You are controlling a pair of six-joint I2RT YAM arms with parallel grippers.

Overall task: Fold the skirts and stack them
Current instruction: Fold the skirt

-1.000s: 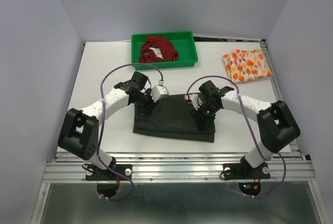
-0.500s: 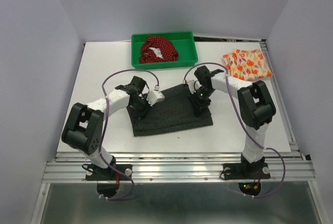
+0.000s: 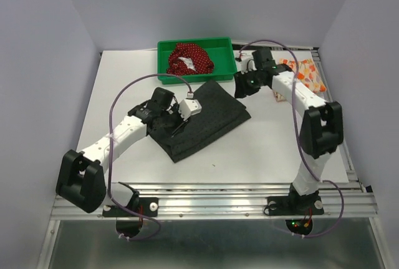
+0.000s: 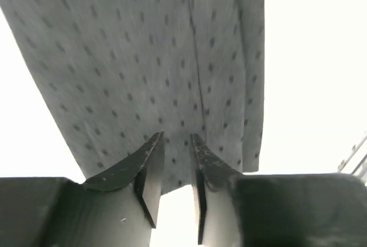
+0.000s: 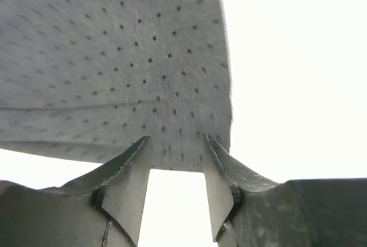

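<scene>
Found charcoal-grey skirt (image 3: 209, 119) at mid-table, folded into 1 flat oblong and lying slantwise, 1 corner toward the near edge, the opposite corner just short of the green tray (image 3: 199, 77). Judged set askew on purpose, probably to bring a long side within reach of both arms for 1 more fold. Found left gripper (image 3: 177, 128) low over the skirt's left end. In left wrist view, fingers (image 4: 148, 164) narrowly parted at the cloth's edge, in line with a crease; cannot tell whether pinching that crease or only resting on it. Found right gripper (image 3: 239, 90) at the skirt's far-right corner. In right wrist view, fingers (image 5: 129, 172) clearly apart astride the hem, with only flat cloth and bare table (image 3: 124, 82) between them: unclamped, holding nothing. Spotted dark red dotted skirt (image 3: 190, 57) bunched and unfolded inside the tray at the far edge, presumably kept there to wait its turn. Spotted orange-and-white skirt (image 3: 308, 76) folded at the far-right corner of the table, partly under the right arm, likely serving as the stack's base. Reckoned 1 of 3 done, 2nd in hand. Expect need of a firm hold on both ends before any lift, given limp cloth prone to sagging open.
</scene>
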